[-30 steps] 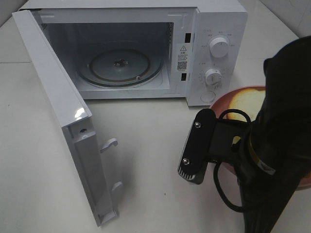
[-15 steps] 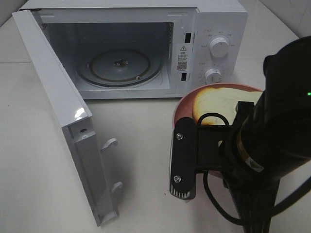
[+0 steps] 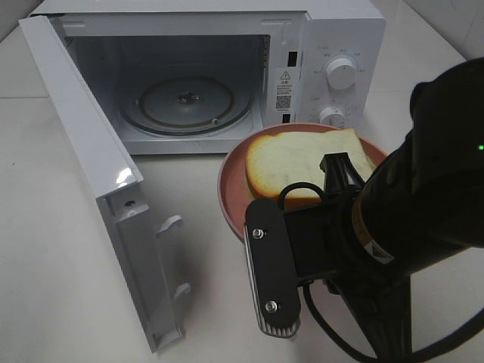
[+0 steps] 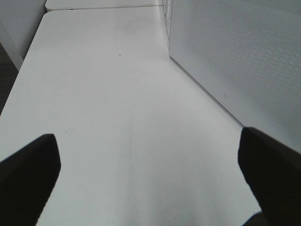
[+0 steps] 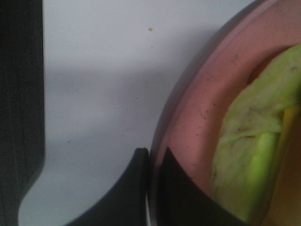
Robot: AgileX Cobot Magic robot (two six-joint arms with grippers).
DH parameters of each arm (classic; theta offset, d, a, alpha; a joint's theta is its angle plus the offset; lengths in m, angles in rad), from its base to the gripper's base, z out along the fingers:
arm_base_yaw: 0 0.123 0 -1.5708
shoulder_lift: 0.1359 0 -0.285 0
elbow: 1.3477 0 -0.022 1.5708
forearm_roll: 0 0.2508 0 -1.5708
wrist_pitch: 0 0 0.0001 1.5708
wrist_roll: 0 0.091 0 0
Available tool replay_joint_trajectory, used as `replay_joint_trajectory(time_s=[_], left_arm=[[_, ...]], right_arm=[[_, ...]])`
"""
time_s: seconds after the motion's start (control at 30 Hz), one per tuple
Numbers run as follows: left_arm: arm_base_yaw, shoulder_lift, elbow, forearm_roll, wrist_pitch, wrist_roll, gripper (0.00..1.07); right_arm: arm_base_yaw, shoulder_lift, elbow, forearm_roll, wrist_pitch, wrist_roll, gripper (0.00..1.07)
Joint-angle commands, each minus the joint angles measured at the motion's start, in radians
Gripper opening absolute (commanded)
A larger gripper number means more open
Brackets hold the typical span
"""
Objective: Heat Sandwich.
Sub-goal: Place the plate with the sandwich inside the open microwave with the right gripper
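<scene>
White tabletop [image 3: 60,227] fills the background on every feed I have. Starting at the right gripper [image 5: 153,188], its jaws are pinched tight on the rim of the pink plate [image 5: 188,117], one finger on the outer side of the rim and the other on the inner side. Just inside the plate from that grip lies the sandwich [image 3: 302,162]. From above I see its pale bread top with a browner crust, and the wrist feed shows green and yellow layers at its near edge. The right arm [image 3: 423,204] and its black camera bracket [image 3: 272,280] cover the near part of the plate in the high view, so I cannot tell whether the plate rests on the table or hangs above it. Beyond the plate from the jaws stands the white microwave [image 3: 344,38], and the plate's far rim overlaps its lower front corner below the two knobs [image 3: 341,74]. The cavity is open and the glass turntable [image 3: 185,102] inside is bare. Its door [image 3: 91,166] is swung wide, well away from the right jaws. The left gripper [image 4: 150,174] has its dark fingers [image 4: 28,165] spread wide with only bare table between them. A white dotted panel [image 4: 235,61] rises ahead of them, off to one side.
</scene>
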Motion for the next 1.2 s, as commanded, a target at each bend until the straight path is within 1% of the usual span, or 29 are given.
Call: replay_joint_trajectory(time_s=[0.03,0.27,0.33,0.37,0.47,0.53,0.6,0.7,0.77,0.83,0.93,1.0,1.03,1.13,1.17,1.2], left_arm=[[0.001,-0.029,0.004,-0.004,-0.012,-0.003,0.98],[0.001,-0.029,0.004,-0.004,-0.012,-0.003,0.98],[0.001,-0.029,0.004,-0.004,-0.012,-0.003,0.98],[0.001,-0.029,0.004,-0.004,-0.012,-0.003,0.98],[0.001,-0.029,0.004,-0.004,-0.012,-0.003,0.98],[0.001,-0.029,0.004,-0.004,-0.012,-0.003,0.98],[0.001,-0.029,0.004,-0.004,-0.012,-0.003,0.98],[0.001,-0.029,0.004,-0.004,-0.012,-0.003,0.98],[0.001,-0.029,0.004,-0.004,-0.012,-0.003,0.98],[0.001,-0.029,0.004,-0.004,-0.012,-0.003,0.98],[0.001,-0.029,0.004,-0.004,-0.012,-0.003,0.98],[0.001,-0.029,0.004,-0.004,-0.012,-0.003,0.98],[0.001,-0.029,0.004,-0.004,-0.012,-0.003,0.98],[0.001,-0.029,0.004,-0.004,-0.012,-0.003,0.98],[0.001,-0.029,0.004,-0.004,-0.012,-0.003,0.98],[0.001,-0.029,0.004,-0.004,-0.012,-0.003,0.98]], right_arm=[[0.006,-0.012,0.000,-0.028,-0.043,-0.022,0.01],[0.005,-0.012,0.000,-0.026,-0.057,-0.013,0.01],[0.002,-0.012,0.000,-0.029,-0.056,-0.084,0.00],[0.002,-0.012,0.000,-0.029,-0.056,-0.084,0.00],[0.002,-0.012,0.000,-0.013,-0.062,-0.223,0.00],[-0.006,-0.012,0.000,-0.008,-0.069,-0.252,0.00],[-0.046,-0.011,0.000,0.033,-0.097,-0.313,0.00],[-0.071,-0.011,0.000,0.042,-0.105,-0.359,0.00],[-0.108,-0.011,0.000,0.063,-0.121,-0.432,0.00],[-0.118,-0.011,0.000,0.071,-0.129,-0.458,0.00],[-0.159,-0.011,0.000,0.114,-0.150,-0.571,0.00],[-0.171,-0.011,0.000,0.121,-0.155,-0.592,0.00],[-0.197,-0.011,0.000,0.146,-0.170,-0.652,0.00],[-0.229,-0.011,0.000,0.193,-0.189,-0.749,0.00],[-0.229,-0.011,0.000,0.193,-0.189,-0.749,0.00],[-0.250,-0.011,0.000,0.227,-0.193,-0.818,0.00]])
